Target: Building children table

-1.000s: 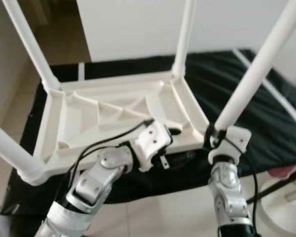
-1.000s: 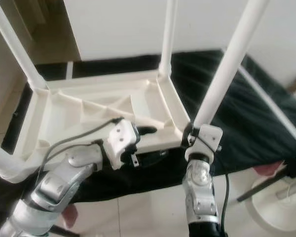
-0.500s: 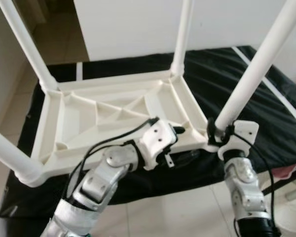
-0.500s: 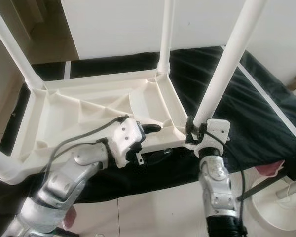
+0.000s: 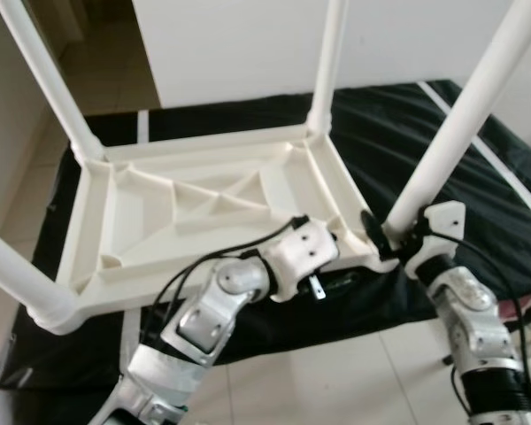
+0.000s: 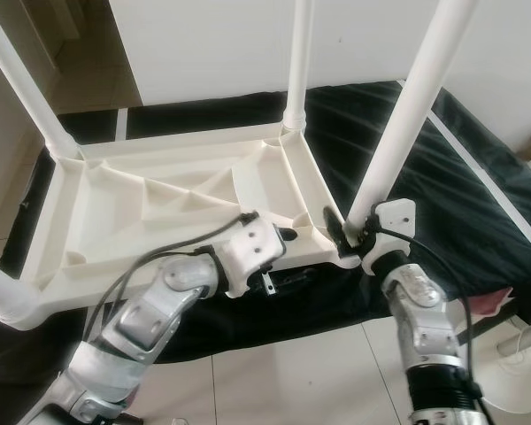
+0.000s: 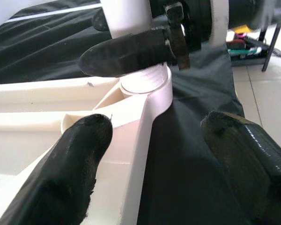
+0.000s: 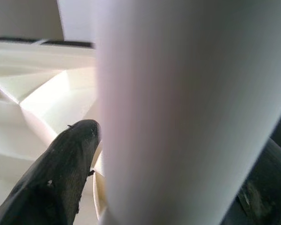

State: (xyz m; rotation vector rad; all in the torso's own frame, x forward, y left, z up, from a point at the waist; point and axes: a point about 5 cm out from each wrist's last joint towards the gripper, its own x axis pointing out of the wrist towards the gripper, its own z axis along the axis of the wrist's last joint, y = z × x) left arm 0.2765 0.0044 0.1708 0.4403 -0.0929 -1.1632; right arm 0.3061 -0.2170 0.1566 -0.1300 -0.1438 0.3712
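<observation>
Right claw [image 5: 382, 239]: fingers clamped round the smooth round leg [image 5: 451, 133] at its base.
Left claw [image 7: 150, 159]: fingers spread, straddling the tabletop [image 5: 203, 212] rim.
Tabletop: ribbed white plastic, upside down on black cloth [image 5: 407, 124].
Change: left claw slid toward that corner.

The children's table [image 5: 203, 212] lies upside down on a black cloth — a white plastic top with its ribbed underside facing up (diagonal braces cross the hollow between raised rims). Four round white legs stand in its corner sockets, rising upward: the near-right leg [image 5: 460, 115], the far-right leg [image 5: 326, 62], the far-left leg [image 5: 49, 80] and the near-left leg [image 5: 13, 266].
</observation>
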